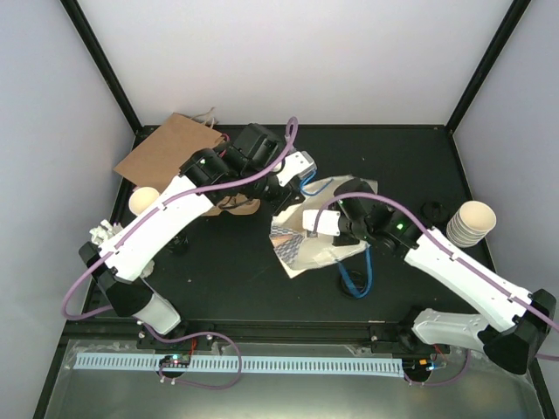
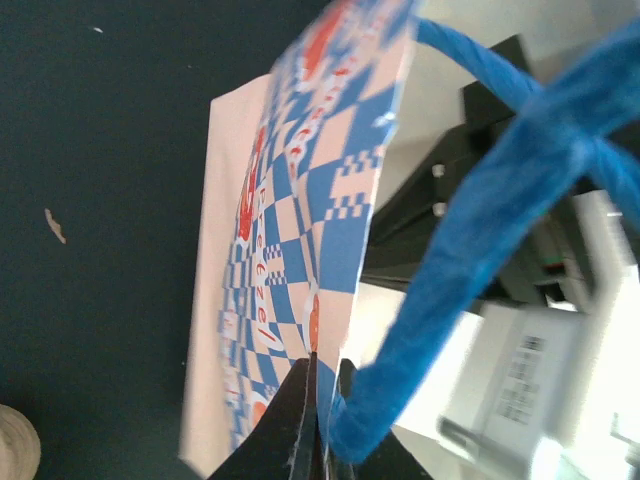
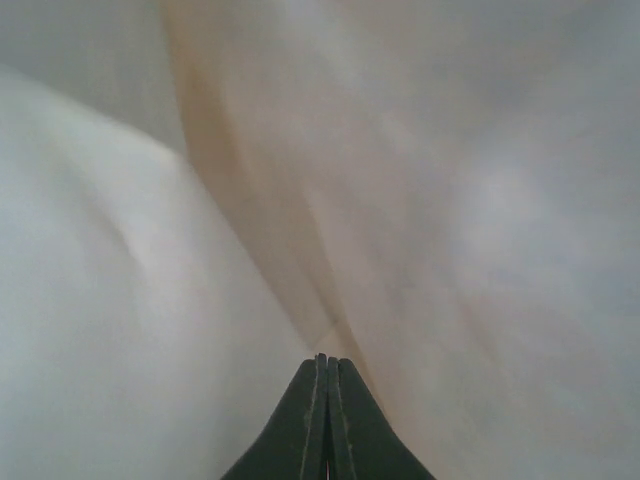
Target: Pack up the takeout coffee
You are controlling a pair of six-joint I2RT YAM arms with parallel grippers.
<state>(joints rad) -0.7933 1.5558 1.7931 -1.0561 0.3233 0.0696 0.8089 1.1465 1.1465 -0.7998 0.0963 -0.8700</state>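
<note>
No takeout coffee with a black lid shows in any view. A blue-and-white checked paper bag (image 1: 307, 251) is held up over mid-table with its blue handles (image 1: 354, 281) spread out. My left gripper (image 1: 301, 179) is shut on the bag's top edge (image 2: 345, 250), right beside a blue handle (image 2: 480, 230); its fingertips (image 2: 316, 400) pinch the paper. My right gripper (image 1: 326, 217) has come in from the right at the bag's mouth. In the right wrist view it (image 3: 327, 358) is shut on nothing, in front of the bag's pale paper (image 3: 480, 200), which fills that view.
A flat brown paper bag (image 1: 170, 150) lies at the back left. An open cream cup (image 1: 144, 201) stands by the left arm. A stack of cream cups (image 1: 472, 223) stands at the right edge, with a dark round shape (image 1: 431, 210) beside it.
</note>
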